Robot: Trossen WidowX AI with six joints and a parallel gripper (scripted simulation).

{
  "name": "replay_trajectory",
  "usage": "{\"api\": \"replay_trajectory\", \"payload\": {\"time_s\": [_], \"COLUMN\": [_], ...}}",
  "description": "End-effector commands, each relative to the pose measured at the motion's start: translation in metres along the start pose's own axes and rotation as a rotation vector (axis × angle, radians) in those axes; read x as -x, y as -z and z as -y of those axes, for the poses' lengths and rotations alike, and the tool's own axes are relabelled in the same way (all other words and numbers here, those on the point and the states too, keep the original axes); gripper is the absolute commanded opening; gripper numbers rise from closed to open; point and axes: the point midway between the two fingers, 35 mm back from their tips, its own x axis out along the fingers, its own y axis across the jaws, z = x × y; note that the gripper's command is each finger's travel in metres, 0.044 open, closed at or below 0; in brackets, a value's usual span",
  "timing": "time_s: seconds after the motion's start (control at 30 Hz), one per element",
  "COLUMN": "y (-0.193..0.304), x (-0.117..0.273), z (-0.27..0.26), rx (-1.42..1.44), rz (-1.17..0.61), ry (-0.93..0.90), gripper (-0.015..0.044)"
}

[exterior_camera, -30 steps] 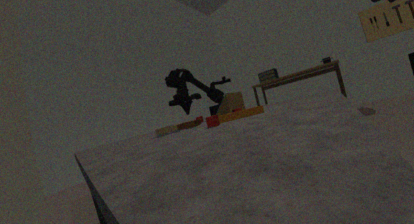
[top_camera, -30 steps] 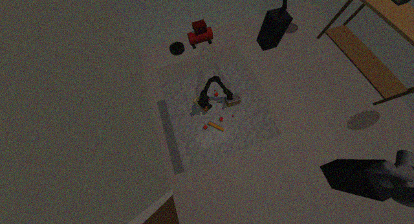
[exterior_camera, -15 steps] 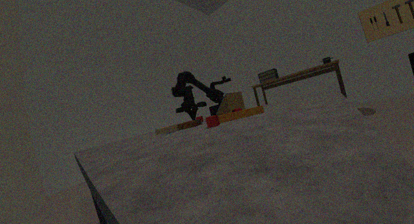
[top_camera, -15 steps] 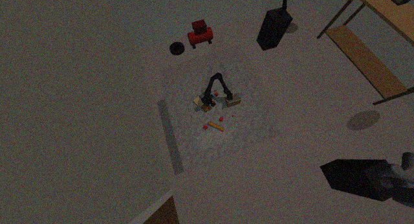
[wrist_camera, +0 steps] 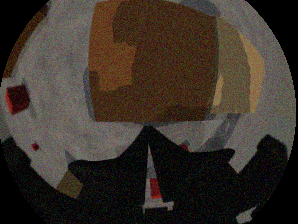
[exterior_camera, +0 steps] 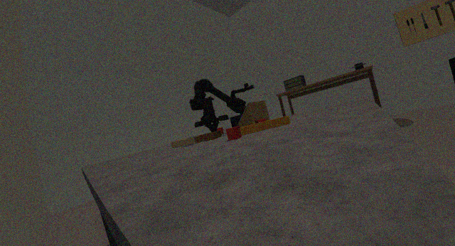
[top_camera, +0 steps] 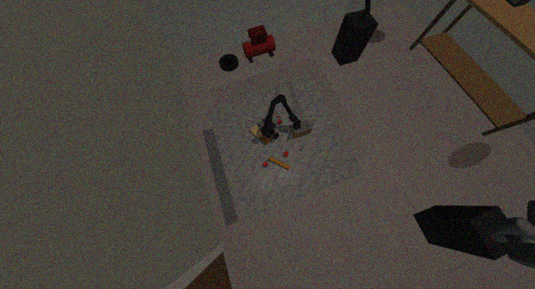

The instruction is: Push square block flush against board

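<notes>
A brown, nearly square wooden piece [top_camera: 266, 141] [exterior_camera: 207, 136] [wrist_camera: 167, 55] lies flat, partly in the arm's shadow. A pale wooden piece [top_camera: 255, 130] [exterior_camera: 182, 143] [wrist_camera: 234, 75] lies directly beside it, on its right in the wrist view. Their facing sides look touching or almost touching, and their near edges look about even. Which one is the block and which the board I cannot tell. My gripper [exterior_camera: 213, 131] [wrist_camera: 147, 129] is shut and empty, its tips low at the brown piece's near edge. Contact there is unclear. The arm hides part of both pieces in the top view.
An orange bar [top_camera: 278, 163] [exterior_camera: 266, 124] lies away from the pieces. Red cubes [top_camera: 286, 154] [exterior_camera: 234, 133] [wrist_camera: 18, 99] are scattered around, one near the bar. A tan box [top_camera: 302, 133] [exterior_camera: 257, 111] stands beside the arm's base.
</notes>
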Motion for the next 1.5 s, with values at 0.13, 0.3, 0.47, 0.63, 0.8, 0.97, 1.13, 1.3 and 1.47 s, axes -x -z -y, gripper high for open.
{"api": "replay_trajectory", "payload": {"time_s": [0.13,0.3,0.47,0.63,0.8,0.97,1.13,1.3,1.47], "y": [-0.012,-0.018,-0.024,-0.023,-0.015,-0.007,0.001,0.009,0.018], "x": [0.002,0.002,0.002,0.002,0.002,0.002,0.002,0.002,0.001], "z": [0.003,0.003,0.003,0.003,0.003,0.003,0.003,0.002,0.002], "rx": [-0.008,-0.009,-0.009,-0.009,-0.009,-0.008,-0.008,-0.008,-0.007], "rz": [0.008,0.009,0.009,0.009,0.008,0.008,0.008,0.007,0.007], "ry": [0.007,0.007,0.006,0.006,0.006,0.006,0.006,0.006,0.006], "gripper": [0.0,0.0,0.0,0.0,0.0,0.0,0.0,0.0,0.0]}}
